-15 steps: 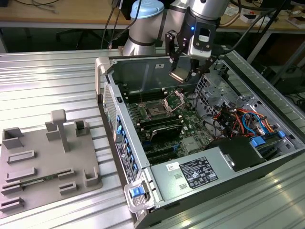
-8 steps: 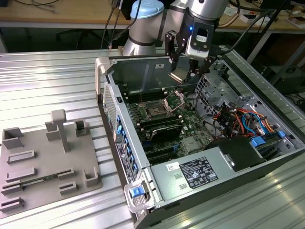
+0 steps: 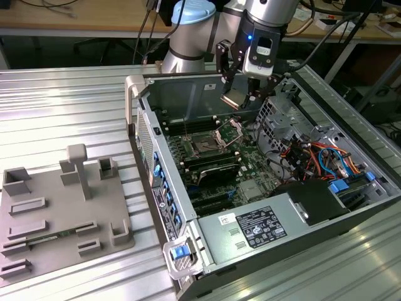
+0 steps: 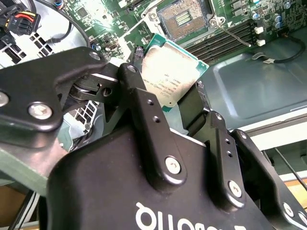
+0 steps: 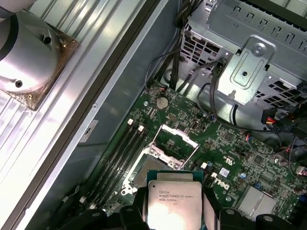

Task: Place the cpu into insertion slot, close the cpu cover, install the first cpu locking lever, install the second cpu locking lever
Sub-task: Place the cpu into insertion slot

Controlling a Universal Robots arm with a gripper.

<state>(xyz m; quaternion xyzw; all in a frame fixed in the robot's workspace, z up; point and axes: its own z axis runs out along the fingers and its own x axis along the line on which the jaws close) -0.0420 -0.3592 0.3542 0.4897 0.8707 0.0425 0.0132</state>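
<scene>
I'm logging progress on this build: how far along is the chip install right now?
Nothing is seated yet. The gripper holds the chip above the open case. The socket is empty and its cover stands raised, so seating, closing and locking are left.

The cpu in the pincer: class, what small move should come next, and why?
Probably ease the cpu down toward the insertion slot, lining it up first. The pincer is shut on the cpu, which hangs above the board, not yet seated. The slot looks bare and the cpu cover stands tilted open, so nothing seems to block the way.
</scene>
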